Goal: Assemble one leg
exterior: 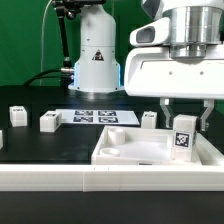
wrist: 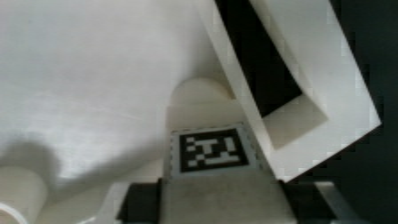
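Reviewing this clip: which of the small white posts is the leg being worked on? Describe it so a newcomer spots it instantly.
Start at the large white tray in the exterior view's foreground. Over its right side hangs the gripper, and the leg stands upright between its fingers, tag facing the camera. Unlike the other posts lying loose on the black table, it is held.

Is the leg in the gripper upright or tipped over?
Upright. In the exterior view the leg stands vertical between the fingers of the gripper, tag facing the camera, above the white tray.

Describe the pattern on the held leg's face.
A black-and-white square tag on the white leg; it shows best in the wrist view.
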You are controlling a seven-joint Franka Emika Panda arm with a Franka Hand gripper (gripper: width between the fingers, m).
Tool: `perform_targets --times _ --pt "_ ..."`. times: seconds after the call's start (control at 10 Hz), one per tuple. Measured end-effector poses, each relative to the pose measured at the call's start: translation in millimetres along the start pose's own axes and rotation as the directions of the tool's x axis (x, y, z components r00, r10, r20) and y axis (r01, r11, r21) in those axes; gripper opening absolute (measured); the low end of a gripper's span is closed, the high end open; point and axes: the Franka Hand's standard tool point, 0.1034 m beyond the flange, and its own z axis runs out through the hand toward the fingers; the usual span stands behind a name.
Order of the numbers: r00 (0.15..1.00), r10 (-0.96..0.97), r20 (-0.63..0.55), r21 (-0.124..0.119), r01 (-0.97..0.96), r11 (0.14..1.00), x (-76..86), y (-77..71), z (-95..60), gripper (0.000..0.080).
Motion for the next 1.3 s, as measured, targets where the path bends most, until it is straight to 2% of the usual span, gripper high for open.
perform_targets --times 0.4,0.5,0.6,0.7,0.8,0.9,1.3 --pt "0.996 0.085 -0.010 -0.022 -0.086 0.996 6.8 9.6 -0.1 0.0308" --pt "0.996 0.084 -0.009 -0.022 -0.084 0.996 6.6 9.2 -0.1 0.0400" --pt "0.996 0.084 -0.009 -0.022 -0.084 0.996 6.5 9.1 -0.2 0.0400" --pt "0.996 0.084 -0.009 -0.021 -0.084 0.996 6.5 9.1 -0.2 0.0554" --pt "0.996 0.084 -0.009 -0.021 -0.084 0.996 6.5 9.1 -0.2 0.0620" --pt "0.996 0.084 -0.009 -0.021 -0.084 0.996 6.5 9.1 -0.2 0.0644" --pt "0.996 0.084 -0.009 -0.021 -0.084 0.996 6.5 9.1 -0.2 0.0649"
